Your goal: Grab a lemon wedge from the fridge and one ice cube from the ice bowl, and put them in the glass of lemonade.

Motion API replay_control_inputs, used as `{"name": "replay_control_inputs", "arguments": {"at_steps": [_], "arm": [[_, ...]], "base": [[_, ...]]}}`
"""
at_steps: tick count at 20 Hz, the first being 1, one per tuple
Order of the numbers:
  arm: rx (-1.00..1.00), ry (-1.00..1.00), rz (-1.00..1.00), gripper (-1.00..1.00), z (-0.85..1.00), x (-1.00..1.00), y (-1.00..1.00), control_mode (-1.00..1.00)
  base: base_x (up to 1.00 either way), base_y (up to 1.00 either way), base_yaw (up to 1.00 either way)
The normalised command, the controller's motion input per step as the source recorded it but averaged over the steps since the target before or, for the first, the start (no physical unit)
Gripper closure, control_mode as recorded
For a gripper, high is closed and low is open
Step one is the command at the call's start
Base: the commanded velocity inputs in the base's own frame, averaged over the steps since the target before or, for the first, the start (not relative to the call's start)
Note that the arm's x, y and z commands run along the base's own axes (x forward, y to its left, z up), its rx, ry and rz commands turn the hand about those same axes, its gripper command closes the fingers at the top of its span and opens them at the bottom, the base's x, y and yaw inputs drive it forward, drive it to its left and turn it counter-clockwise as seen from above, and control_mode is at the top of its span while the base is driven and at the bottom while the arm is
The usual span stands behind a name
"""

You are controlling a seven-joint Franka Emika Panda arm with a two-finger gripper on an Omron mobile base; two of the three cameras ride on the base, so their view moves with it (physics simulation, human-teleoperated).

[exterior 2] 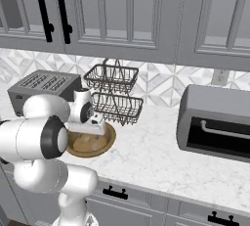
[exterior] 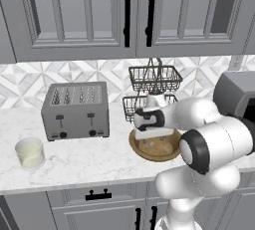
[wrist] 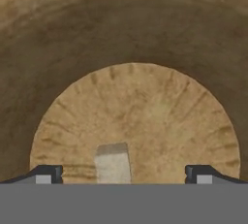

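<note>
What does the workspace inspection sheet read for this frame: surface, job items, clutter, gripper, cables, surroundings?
Surface: white marble counter.
Job's things: glass of lemonade at the counter's left; wooden bowl under the hand, one pale ice cube on its floor.
Clutter: toaster, two-tier wire basket, toaster oven.
Gripper: gripper open, down in the bowl, the cube between its tips, not gripped.
Cables: nothing seen.
Surroundings: grey panelled cabinets, patterned tile backsplash.

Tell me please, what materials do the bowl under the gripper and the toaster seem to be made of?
The bowl looks like wood, matte: brown with grain streaks on its floor in the hand view. The toaster looks like brushed grey metal, dull-sheened, though being rendered, painted plastic is possible.
</note>
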Motion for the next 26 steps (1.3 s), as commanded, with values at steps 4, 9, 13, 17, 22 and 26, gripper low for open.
{"name": "replay_control_inputs", "arguments": {"at_steps": [4, 9, 13, 17, 22, 26], "arm": [[0.0, -0.09, -0.01, -1.0, -0.09, 0.03, 0.0, -1.0], [0.0, -0.01, 0.0, -1.0, -0.35, -0.11, 0.0, -1.0], [0.0, -0.18, 0.0, -1.0, 0.01, -0.44, -0.02, -1.0], [0.0, -0.09, 0.0, -1.0, 0.01, -0.09, 0.0, -1.0], [-0.01, 0.0, 0.0, -1.0, 0.04, 0.06, 0.01, -1.0], [-0.04, 0.02, 0.0, -1.0, 0.18, 0.17, 0.1, -1.0]], "base": [[0.0, 0.0, 0.0], [0.0, 0.0, 0.0], [0.0, 0.0, 0.0], [0.0, 0.0, 0.0], [0.0, 0.0, 0.0], [0.0, 0.0, 0.0]]}}
